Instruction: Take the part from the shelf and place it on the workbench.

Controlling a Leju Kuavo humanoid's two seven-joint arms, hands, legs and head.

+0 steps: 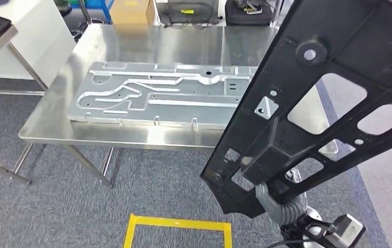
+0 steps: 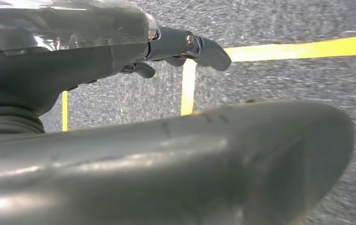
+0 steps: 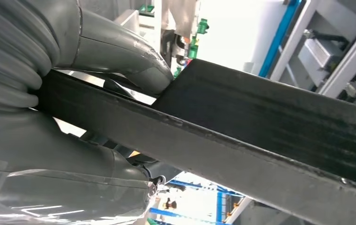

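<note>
The part [image 1: 333, 88] is a large flat black plastic frame, matte, ribbed, with round holes and rounded cut-out windows. It is held up in the air at a slant on the right of the head view, its upper end running off the top right corner and its lower end low, over the carpet in front of the workbench [image 1: 131, 135] and overlapping the bench's right end. The right hand [image 3: 96, 117] is clamped on the part's lower edge: in the right wrist view a thick grey thumb [image 3: 133, 61] presses one face and the rest of the hand lies against the other. In the head view the grey ribbed wrist [image 1: 281, 206] shows just below the frame.

The workbench is brushed steel with thin tube legs. A wide silver metal plate [image 1: 157, 95] with stamped grooves and small holes lies flat on it.

The left hand [image 2: 180, 47] hangs over grey carpet [image 2: 284, 84] marked with yellow tape [image 2: 302, 48]; its dark fingers are loosely curled, holding nothing.
</note>
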